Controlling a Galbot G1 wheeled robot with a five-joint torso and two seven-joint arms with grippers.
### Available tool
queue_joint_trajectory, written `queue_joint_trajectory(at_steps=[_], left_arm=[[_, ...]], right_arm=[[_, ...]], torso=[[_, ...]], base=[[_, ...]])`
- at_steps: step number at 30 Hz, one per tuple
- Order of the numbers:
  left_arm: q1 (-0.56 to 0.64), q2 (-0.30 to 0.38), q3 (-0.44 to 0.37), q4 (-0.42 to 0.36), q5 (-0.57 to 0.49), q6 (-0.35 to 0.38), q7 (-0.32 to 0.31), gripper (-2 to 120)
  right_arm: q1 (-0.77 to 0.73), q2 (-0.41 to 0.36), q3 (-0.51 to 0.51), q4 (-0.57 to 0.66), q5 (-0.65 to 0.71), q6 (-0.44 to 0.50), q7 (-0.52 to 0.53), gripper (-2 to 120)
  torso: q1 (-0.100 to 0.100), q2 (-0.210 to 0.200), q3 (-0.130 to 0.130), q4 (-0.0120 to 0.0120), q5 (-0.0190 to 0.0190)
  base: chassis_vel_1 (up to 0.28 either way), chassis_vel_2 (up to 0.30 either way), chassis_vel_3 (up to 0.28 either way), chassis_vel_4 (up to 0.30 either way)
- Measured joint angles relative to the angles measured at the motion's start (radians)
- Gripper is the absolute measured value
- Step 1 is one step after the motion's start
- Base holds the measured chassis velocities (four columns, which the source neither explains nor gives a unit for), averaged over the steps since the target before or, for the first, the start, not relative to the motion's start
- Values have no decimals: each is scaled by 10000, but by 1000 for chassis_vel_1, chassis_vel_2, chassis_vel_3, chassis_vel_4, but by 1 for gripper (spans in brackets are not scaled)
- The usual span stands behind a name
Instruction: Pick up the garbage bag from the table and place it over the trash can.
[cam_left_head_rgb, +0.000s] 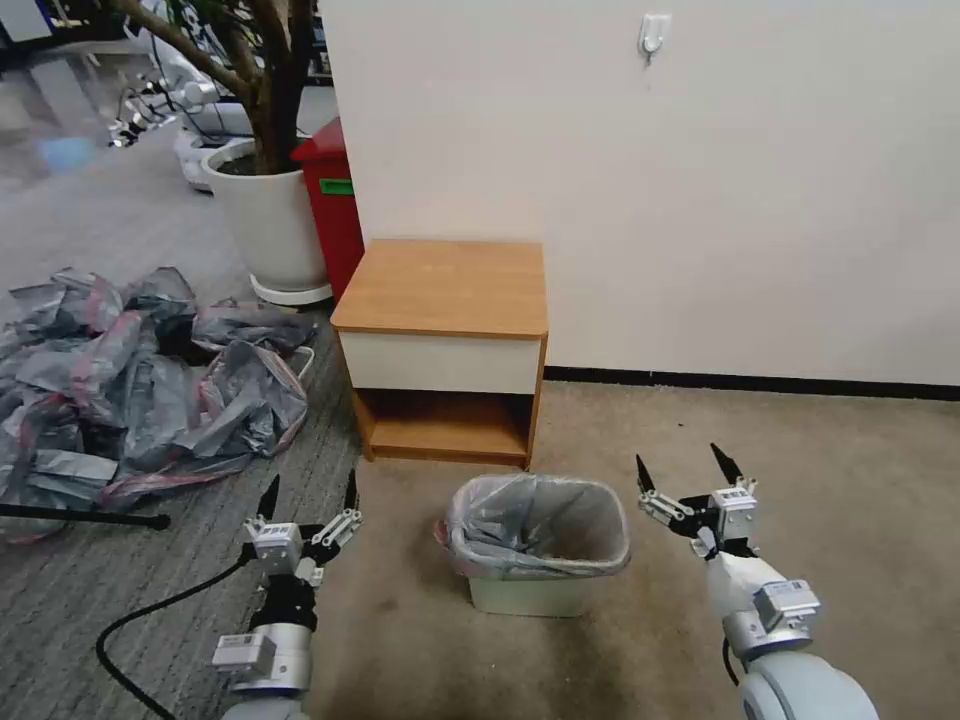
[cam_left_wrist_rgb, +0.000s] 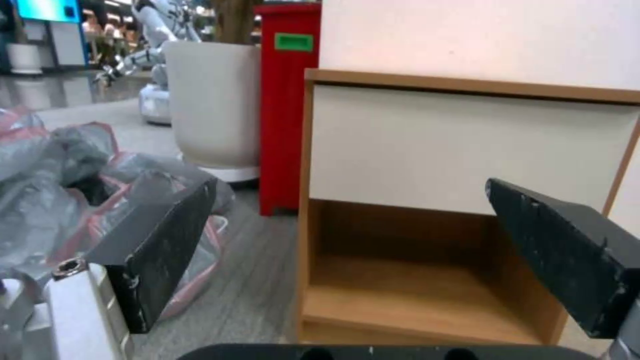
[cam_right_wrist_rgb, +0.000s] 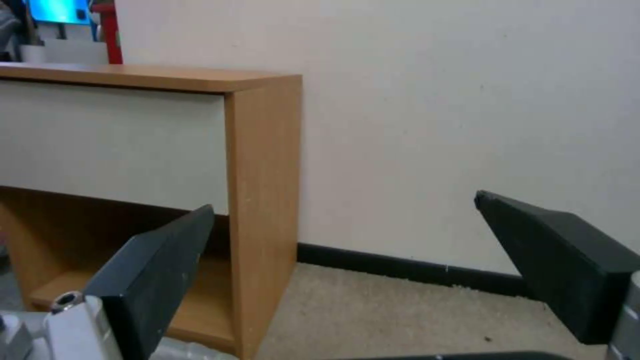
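The garbage bag (cam_left_head_rgb: 538, 525), thin grey plastic, lines the pale green trash can (cam_left_head_rgb: 528, 595) with its mouth folded over the rim. The can stands on the carpet in front of the table (cam_left_head_rgb: 445, 285), whose wooden top is bare. My left gripper (cam_left_head_rgb: 310, 490) hangs open to the left of the can, apart from it. On the can's right, my right gripper (cam_left_head_rgb: 682, 462) is open too, holding nothing. In the left wrist view the left gripper (cam_left_wrist_rgb: 347, 200) faces the table (cam_left_wrist_rgb: 460, 145). In the right wrist view the right gripper (cam_right_wrist_rgb: 343, 210) faces the table's (cam_right_wrist_rgb: 260, 165) right side.
A heap of grey-pink bags (cam_left_head_rgb: 130, 380) lies on the floor at the left. A white planter (cam_left_head_rgb: 268, 225) and a red bin (cam_left_head_rgb: 335, 205) stand behind the table's left side. A black cable (cam_left_head_rgb: 150, 610) loops from my left gripper beside the arm. The wall (cam_left_head_rgb: 700, 180) is behind.
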Motion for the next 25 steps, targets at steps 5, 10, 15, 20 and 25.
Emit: queue_joint_trajectory(at_steps=[5, 10, 15, 20, 25], left_arm=[[2, 7, 6, 4, -15, -1, 2, 100], [4, 15, 11, 4, -27, -1, 2, 100], [5, 22, 14, 4, -35, 3, 2, 100], [4, 25, 14, 3, -41, 10, -1, 100], [4, 29, 14, 0, -45, 16, -5, 100]], right_arm=[[3, 0, -12, -6, 3, 6, -3, 100], [6, 1, -17, -6, 3, 8, -3, 100], [9, -1, -20, -5, 3, 11, 6, 100], [10, -3, -23, -1, 1, 13, 13, 100], [10, -6, -23, 2, 0, 13, 18, 100]], torso=[[0, 0, 0, 0, 0], [0, 0, 0, 0, 0], [0, 0, 0, 0, 0], [0, 0, 0, 0, 0], [0, 0, 0, 0, 0]], base=[[0, 0, 0, 0], [0, 0, 0, 0], [0, 0, 0, 0], [0, 0, 0, 0], [0, 0, 0, 0]])
